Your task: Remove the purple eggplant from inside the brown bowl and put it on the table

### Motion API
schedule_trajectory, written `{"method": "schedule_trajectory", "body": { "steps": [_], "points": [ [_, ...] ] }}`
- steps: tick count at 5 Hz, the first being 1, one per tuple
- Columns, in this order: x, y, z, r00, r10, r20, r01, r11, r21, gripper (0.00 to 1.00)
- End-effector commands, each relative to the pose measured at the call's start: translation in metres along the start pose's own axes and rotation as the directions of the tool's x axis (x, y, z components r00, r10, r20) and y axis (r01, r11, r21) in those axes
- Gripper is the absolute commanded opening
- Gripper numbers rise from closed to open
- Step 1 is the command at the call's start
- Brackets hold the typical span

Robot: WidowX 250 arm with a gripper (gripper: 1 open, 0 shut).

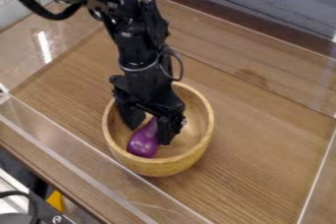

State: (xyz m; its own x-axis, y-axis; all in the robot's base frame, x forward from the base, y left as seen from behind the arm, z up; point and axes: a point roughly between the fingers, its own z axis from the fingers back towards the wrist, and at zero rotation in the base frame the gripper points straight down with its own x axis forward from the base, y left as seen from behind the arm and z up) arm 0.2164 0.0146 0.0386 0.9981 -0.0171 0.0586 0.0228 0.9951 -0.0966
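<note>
Camera view: black claw (144, 118) is reaching down into the brown bowl (202, 137), right over the purple eggplant (145, 140)
Eggplant: it's lying inside the bowl, fat end toward the near side, upper end tucking in by the fingers
Claw state: the fingers are standing apart, not clamping anything as far as I can see
Bowl: it's sitting upright on the wooden desk (256, 120), rim all around the fingertips
Step in hand: looks like lining up the grab, so I'd be keeping one finger on each side of the body before closing
Tip: go low enough for a solid bite, but watch the bowl floor, scraping it could be shoving the whole bowl
Risk: glossy skin is probably slipping if you're only pinching the end, so aim nearer the middle
</note>
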Motion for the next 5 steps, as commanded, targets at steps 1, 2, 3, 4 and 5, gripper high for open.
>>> {"method": "schedule_trajectory", "body": {
  "steps": [1,2,3,4,5],
  "points": [
    [0.0055,-0.0028,0.0019,1.000,-0.010,0.028,0.009,1.000,0.007,1.00],
    [0.0050,-0.0052,0.0009,0.999,-0.012,0.029,0.012,1.000,0.012,1.00],
    [0.0047,-0.0073,0.0006,0.999,-0.014,0.031,0.014,1.000,0.015,1.00],
    [0.0044,-0.0095,0.0001,0.999,-0.015,0.031,0.015,1.000,0.017,1.00],
    [0.0037,-0.0118,0.0002,0.999,-0.017,0.031,0.017,1.000,0.019,1.00]
  ]
}}
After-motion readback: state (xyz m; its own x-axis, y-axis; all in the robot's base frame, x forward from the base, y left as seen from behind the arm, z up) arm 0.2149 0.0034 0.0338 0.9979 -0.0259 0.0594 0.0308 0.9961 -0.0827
